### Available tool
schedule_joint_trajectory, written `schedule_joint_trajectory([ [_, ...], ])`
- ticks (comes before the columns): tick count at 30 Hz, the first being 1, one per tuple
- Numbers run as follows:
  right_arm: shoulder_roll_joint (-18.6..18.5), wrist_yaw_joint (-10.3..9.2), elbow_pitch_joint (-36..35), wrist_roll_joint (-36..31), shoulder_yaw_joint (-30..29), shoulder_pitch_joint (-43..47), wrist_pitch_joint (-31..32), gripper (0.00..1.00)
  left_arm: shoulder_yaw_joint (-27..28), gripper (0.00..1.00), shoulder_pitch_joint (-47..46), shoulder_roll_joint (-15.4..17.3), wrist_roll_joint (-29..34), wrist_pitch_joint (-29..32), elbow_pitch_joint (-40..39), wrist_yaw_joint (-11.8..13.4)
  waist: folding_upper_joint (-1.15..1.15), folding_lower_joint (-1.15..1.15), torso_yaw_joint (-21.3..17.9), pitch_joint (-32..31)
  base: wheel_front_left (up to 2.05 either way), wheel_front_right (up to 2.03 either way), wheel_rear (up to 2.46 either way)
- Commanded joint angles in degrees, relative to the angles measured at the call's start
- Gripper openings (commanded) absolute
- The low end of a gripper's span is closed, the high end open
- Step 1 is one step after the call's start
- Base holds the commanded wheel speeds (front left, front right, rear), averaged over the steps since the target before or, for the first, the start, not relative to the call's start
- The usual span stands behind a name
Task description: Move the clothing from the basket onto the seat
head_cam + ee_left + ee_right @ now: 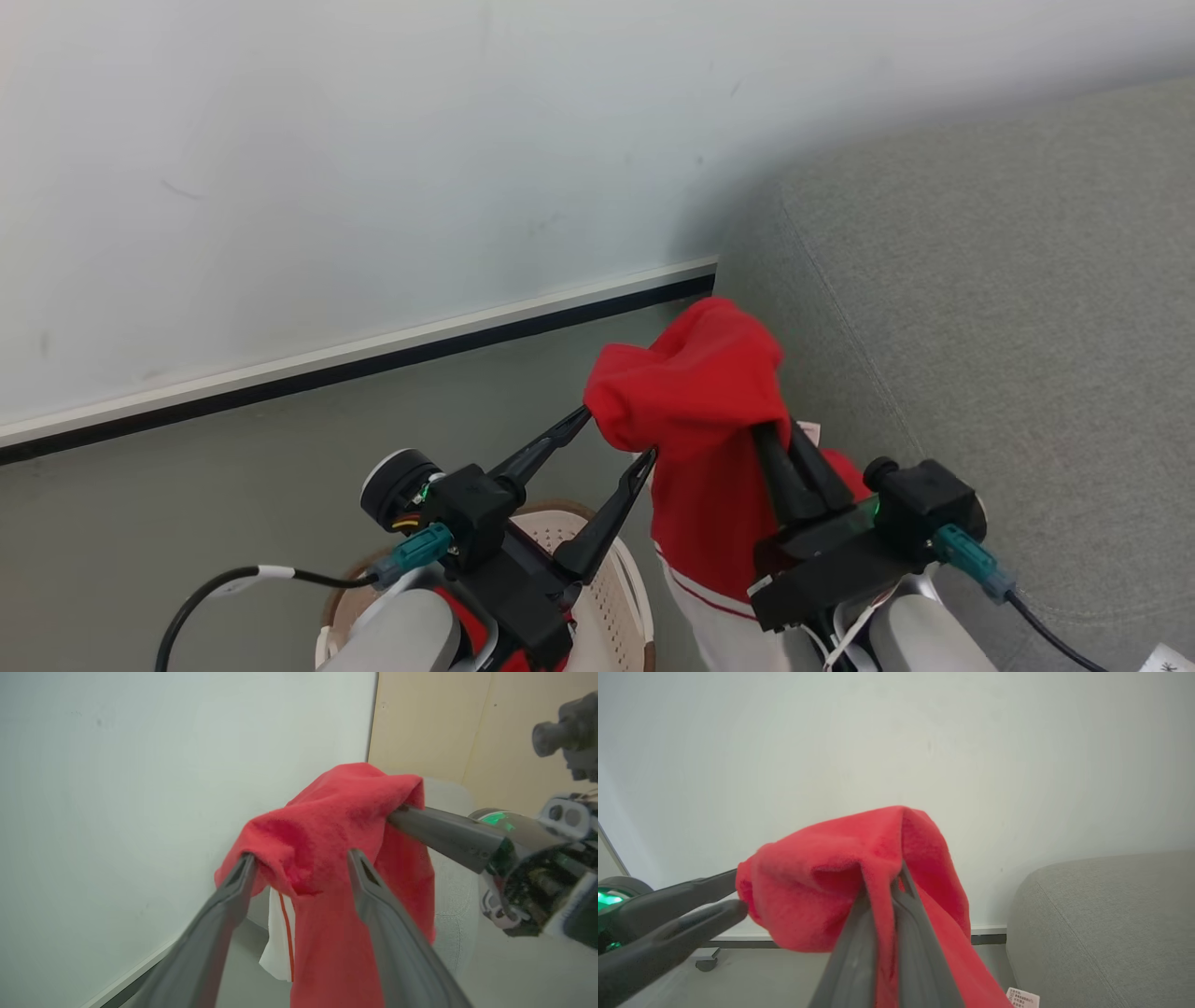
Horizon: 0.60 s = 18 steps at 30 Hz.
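Right claw (777,439) is squeezed together on a fold of the red garment (695,392). In the right wrist view you can see the cloth pinched between the two fingers, so that's the grip doing the work. Left claw (616,437) has its fingers spread apart, with the tips pushed up against the bunched end of the same garment. It's not clamping anything as far as I can tell, more like propping it.

The garment is up in the air, draped over both claws, with a long tail hanging down. There's a white piece with red stripe trim (709,597) dangling under it. I can't tell if that's a second item or part of the same one.

Progress-wise I'd say it's midway. The garment is out of the basket (616,597), which sits low down by the left arm, but nothing is on the sofa (1008,327) yet. The load hangs just beside the sofa's rounded edge, over the floor (233,485). What's left is to swing right, get over the cushion and let go. There's also a bit of red (457,611) showing under the left arm, so probably more to fetch.

Around it there's a plain wall (373,140) with a dark baseboard (373,369) and a small caster wheel (706,964). Main hassles, I think: the hanging tail dragging on the sofa's side, and the cloth snagging on the left claw's tips.
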Motion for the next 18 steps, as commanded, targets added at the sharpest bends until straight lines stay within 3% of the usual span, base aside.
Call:
schedule_joint_trajectory([
  [1, 0.2, 0.02, -0.7, -0.5, -0.8, 0.1, -0.3, 0.00, -0.3, 1.00, 0.3, 0.5, -0.2, 0.2, 0.1, -0.1, -0.01, 0.00, -0.6, 0.6, 0.00, 0.00, 0.00],
  [18, 1.5, 0.02, -6.7, -1.6, -8.6, 0.3, -0.3, 0.00, -1.9, 1.00, -1.8, 2.5, 1.1, 0.9, -1.4, 0.8, -0.01, 0.00, -10.7, 5.6, 0.00, 0.00, 0.00],
])
